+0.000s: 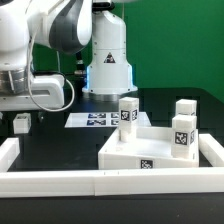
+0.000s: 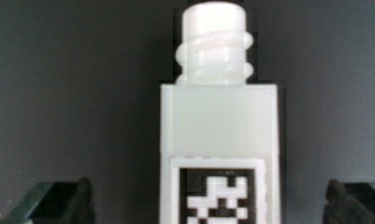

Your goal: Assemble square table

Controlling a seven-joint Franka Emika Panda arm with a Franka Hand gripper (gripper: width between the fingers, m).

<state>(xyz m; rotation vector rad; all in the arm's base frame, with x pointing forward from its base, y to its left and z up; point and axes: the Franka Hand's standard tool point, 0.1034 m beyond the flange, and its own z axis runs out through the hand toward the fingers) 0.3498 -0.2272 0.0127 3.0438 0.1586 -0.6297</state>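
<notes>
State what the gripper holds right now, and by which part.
Nothing is held. In the wrist view the fingers stand apart on either side of a white leg, touching nothing; its threaded tip points away.

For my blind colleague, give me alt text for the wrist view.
A white table leg with a threaded tip and a black-and-white tag lies between the open gripper fingers, against a dark surface.

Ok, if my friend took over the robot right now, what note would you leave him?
Pincer: open, straddling the fourth small white plastic leg block, not gripping it.
Large white square plastic slab: flat on the table, with three more leg blocks standing upright on it.
Done: three legs placed; tightness unclear.
Left: grasp the fourth leg and probably fit it at the bare corner.
</notes>
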